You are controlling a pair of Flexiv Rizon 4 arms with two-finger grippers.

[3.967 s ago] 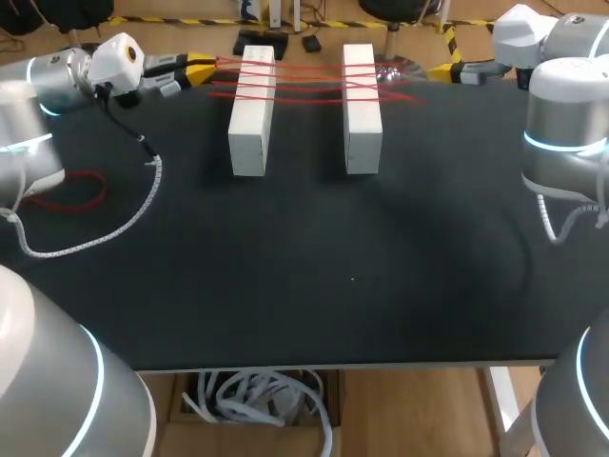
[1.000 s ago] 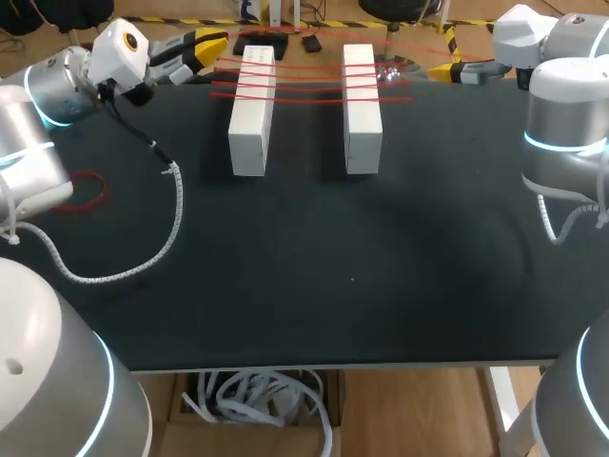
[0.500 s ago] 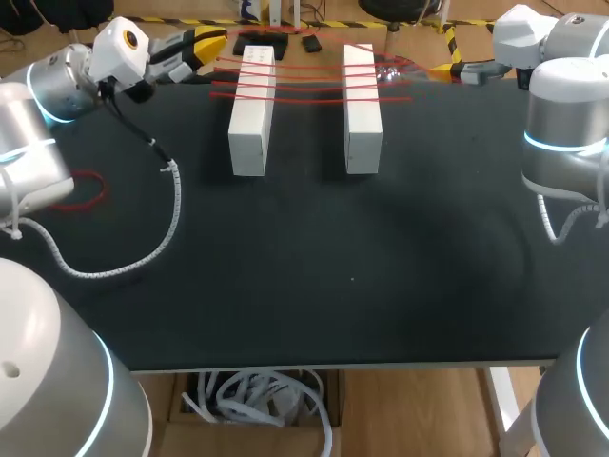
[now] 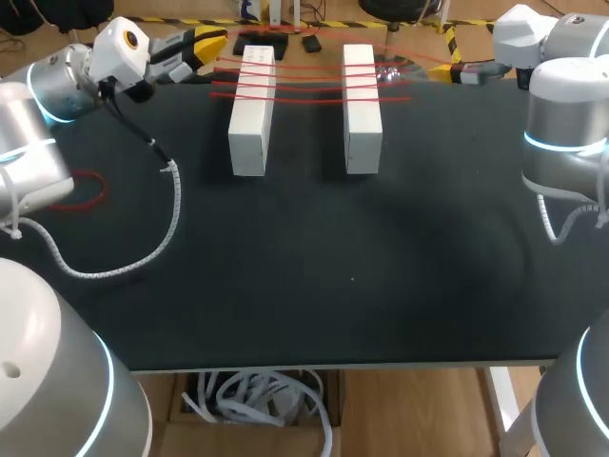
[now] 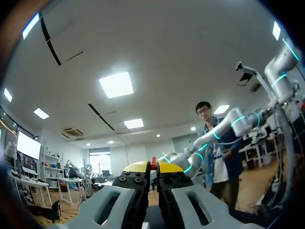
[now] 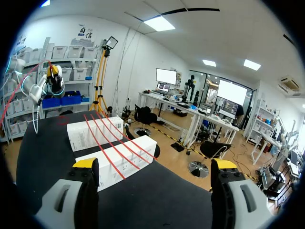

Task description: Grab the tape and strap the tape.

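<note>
We judge the strapping to be well along. Several strands of the red tape (image 4: pixel 304 82) already cross the two white blocks (image 4: pixel 253 109), which stand side by side at the far end of the table (image 4: pixel 352 276). The strands run from one block to the other over their tops. The right wrist view shows them lying slantwise across both blocks (image 6: pixel 114 152).

Our left gripper (image 4: pixel 204 44) is raised near the far left corner, just beside the left block. Its jaws are closed tight on the tape. In its own view a sliver of red (image 5: pixel 153 161) shows pinched between the yellow tips of the left gripper (image 5: pixel 153 167). From there one strand arcs past the far ends of the blocks toward the right side.

Our right gripper (image 4: pixel 449 69) sits at the far right edge, apart from the blocks. Its jaws are spread wide around nothing (image 6: pixel 155 164).

What seems left is to lay the held strand down and secure the end.

A loose red loop (image 4: pixel 81 190) lies on the table by our left arm. We see no container on the table; the blocks are simply bound, not filled.
</note>
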